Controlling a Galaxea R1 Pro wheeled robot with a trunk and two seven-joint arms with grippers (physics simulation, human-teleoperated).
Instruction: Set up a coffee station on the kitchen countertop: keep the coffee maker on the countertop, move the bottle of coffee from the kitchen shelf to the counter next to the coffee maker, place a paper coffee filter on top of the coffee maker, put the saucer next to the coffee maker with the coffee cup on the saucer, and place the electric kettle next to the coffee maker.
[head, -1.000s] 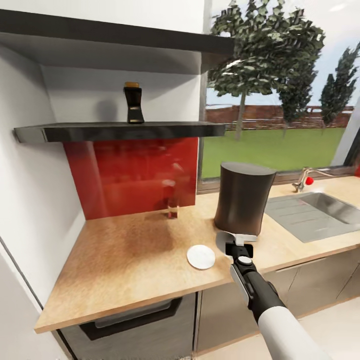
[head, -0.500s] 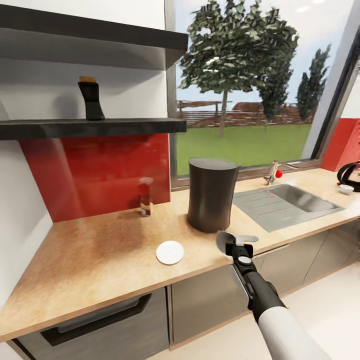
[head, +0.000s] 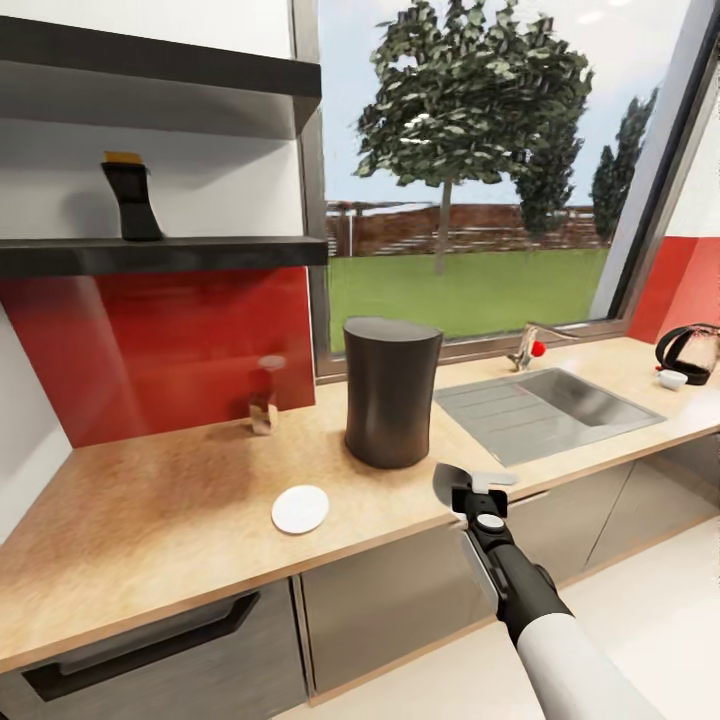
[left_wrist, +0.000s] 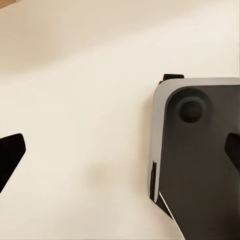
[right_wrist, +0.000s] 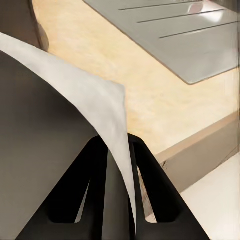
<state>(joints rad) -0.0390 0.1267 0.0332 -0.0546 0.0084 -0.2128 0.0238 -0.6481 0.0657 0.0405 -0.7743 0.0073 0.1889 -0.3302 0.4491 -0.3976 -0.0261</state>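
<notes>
- The right hand (head: 470, 487) is pressed together on a thin wall of what I take to be the paper coffee filter (head: 450, 478). In the right wrist view its two dark fingers (right_wrist: 95, 185) pinch the pale sheet edge-on, with the darker inside of the cone facing the camera.
- Held by its rim like this, the filter keeps its open cone shape, which suits setting it down onto a flat top.
- The filter hangs at the front edge of the surface (head: 180, 500), lower than the slanted top of the coffee maker (head: 390, 392) and just to that cylinder's right and nearer the robot. The hand probably has to rise and reach forward and left to place it.
- The left hand (left_wrist: 120, 152) is spread wide, its dark fingertips at opposite edges of its wrist view, with nothing between them.
- The saucer (head: 300, 509) lies bare on the surface to the left of the coffee maker, near it but not touching.
- The bottle of coffee (head: 130, 195) stands on the kitchen shelf (head: 200, 252), above the red backsplash.
- The electric kettle (head: 692, 352) and the coffee cup (head: 672, 378) sit close together at the far right, beyond the sink (head: 545, 400).
</notes>
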